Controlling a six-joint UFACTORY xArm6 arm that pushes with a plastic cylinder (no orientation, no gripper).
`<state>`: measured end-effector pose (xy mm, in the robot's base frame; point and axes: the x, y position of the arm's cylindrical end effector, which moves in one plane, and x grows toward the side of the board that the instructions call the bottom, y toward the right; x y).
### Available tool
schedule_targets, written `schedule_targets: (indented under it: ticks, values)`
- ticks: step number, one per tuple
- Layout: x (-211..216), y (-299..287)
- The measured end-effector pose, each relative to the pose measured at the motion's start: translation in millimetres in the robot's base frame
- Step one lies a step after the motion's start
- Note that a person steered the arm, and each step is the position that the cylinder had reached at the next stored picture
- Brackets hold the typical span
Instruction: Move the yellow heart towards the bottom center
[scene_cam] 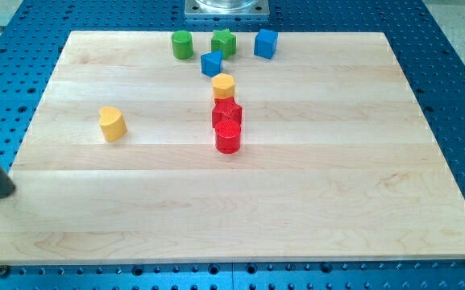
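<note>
The yellow heart (pixel 112 123) lies on the left part of the wooden board (pixel 313 201), apart from all other blocks. My tip (pixel 5 192) is at the board's left edge, well to the lower left of the yellow heart and not touching any block. Only the lower part of the dark rod shows, slanting in from the view's left side.
A green cylinder (pixel 183 44), a green star (pixel 224 41) and a blue cube (pixel 266 43) sit near the top edge. A blue block (pixel 211 63), a yellow hexagon (pixel 223 85), a red star (pixel 227 112) and a red cylinder (pixel 227 137) form a column at centre.
</note>
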<state>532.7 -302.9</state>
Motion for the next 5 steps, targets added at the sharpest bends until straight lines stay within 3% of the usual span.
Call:
schedule_targets:
  ticks: [2, 3, 5]
  values:
    - [-124, 116]
    - [-111, 156]
    - [-37, 221]
